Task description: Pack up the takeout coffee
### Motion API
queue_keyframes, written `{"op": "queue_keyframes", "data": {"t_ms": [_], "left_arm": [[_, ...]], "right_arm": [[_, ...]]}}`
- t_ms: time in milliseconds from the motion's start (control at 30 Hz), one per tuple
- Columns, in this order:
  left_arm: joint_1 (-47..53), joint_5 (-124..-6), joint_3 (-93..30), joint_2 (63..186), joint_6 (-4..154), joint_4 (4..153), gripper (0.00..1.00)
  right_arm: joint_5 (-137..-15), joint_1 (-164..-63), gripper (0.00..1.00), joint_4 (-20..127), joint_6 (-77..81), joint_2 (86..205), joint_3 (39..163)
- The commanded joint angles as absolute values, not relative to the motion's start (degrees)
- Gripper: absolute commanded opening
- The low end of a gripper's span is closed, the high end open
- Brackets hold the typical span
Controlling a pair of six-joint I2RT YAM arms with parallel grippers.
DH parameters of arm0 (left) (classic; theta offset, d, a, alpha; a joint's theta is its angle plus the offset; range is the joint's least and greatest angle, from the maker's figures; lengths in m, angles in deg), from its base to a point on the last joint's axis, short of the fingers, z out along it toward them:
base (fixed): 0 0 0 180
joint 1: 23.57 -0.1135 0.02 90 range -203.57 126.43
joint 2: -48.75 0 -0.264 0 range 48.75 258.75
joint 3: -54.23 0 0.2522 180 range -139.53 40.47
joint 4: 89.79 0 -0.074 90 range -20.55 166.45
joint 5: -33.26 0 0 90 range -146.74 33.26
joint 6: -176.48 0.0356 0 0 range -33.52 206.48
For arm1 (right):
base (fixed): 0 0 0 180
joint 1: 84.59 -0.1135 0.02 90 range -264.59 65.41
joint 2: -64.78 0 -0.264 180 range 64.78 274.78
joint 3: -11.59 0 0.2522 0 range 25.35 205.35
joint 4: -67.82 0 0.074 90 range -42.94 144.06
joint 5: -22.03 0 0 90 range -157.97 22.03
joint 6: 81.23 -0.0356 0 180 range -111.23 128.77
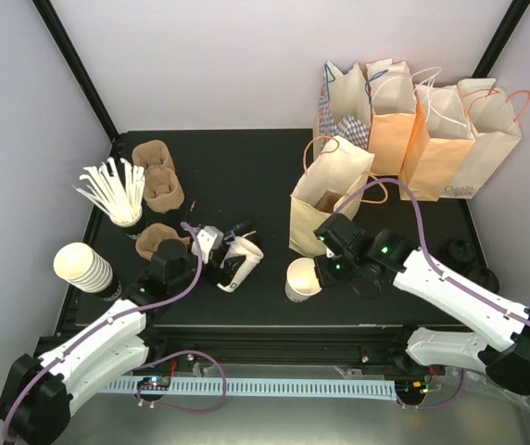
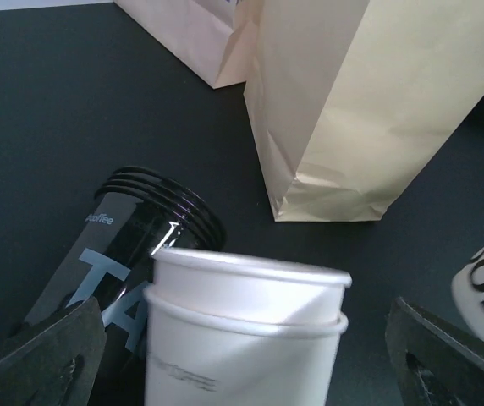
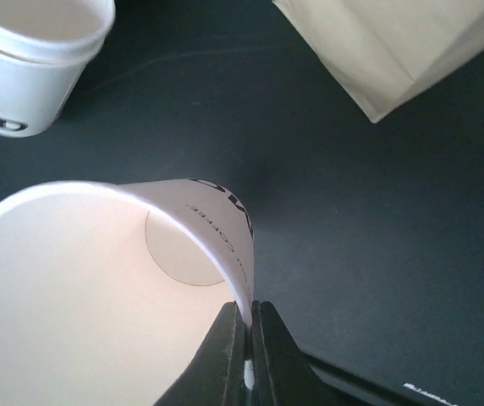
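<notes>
Pinching the lettered cup (image 3: 81, 304) by its rim, the right end effector (image 3: 248, 320) holds it tilted and lidless, low by the tabletop (image 1: 246, 176) just beside the open bag (image 1: 325, 209). This looks like the carrying step; next it needs releasing beside the bag. The left end effector (image 2: 242, 355) gapes wide around nested cups (image 2: 242, 288).

The black table (image 1: 265, 176) was pretty crowded. Four paper bags (image 1: 432, 130) stood in a row at the back right, with one open bag (image 1: 325, 199) just in front. On the left sat cardboard cup carriers (image 1: 154, 171), a cup of white straws (image 1: 117, 190) and a tipped stack of cream cups (image 1: 84, 267). Mid-table, a black cup (image 2: 132, 245) and two nested white cups (image 2: 242, 338) lay sideways, right beside each other. A white lettered cup (image 1: 300, 278) sat tilted near the front edge.
</notes>
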State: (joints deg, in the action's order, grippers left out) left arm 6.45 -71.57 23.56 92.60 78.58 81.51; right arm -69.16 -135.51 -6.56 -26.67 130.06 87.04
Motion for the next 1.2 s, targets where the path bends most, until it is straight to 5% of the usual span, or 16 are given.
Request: {"op": "queue_keyframes", "data": {"t_ms": [0, 300, 633, 900, 1167], "left_arm": [[6.6, -72.4, 25.1, 91.7, 75.3, 86.0, 0.93], [6.6, -71.1, 24.1, 89.8, 70.4, 80.3, 0.98], [6.6, -69.8, 13.4, 91.0, 53.8, 56.2, 0.99], [6.7, -87.9, 11.4, 97.1, 34.3, 45.3, 0.99], [6.8, -95.3, 7.3, 100.7, 36.8, 36.5, 0.99]], "right_arm": [[-63.1, -136.2, 0.04, 0.4, -27.5, 128.0, 82.2], [-62.7, -136.2, 0.15, 2.8, -29.6, 130.1, 76.3], [-63.8, -136.3, 0.43, 0.8, -27.5, 127.5, 78.2], [-69.3, -136.4, 0.5, -1.9, -20.3, 127.3, 89.6], [-81.5, -140.6, 0.6, 11.4, -28.3, 119.8, 75.1]]}}
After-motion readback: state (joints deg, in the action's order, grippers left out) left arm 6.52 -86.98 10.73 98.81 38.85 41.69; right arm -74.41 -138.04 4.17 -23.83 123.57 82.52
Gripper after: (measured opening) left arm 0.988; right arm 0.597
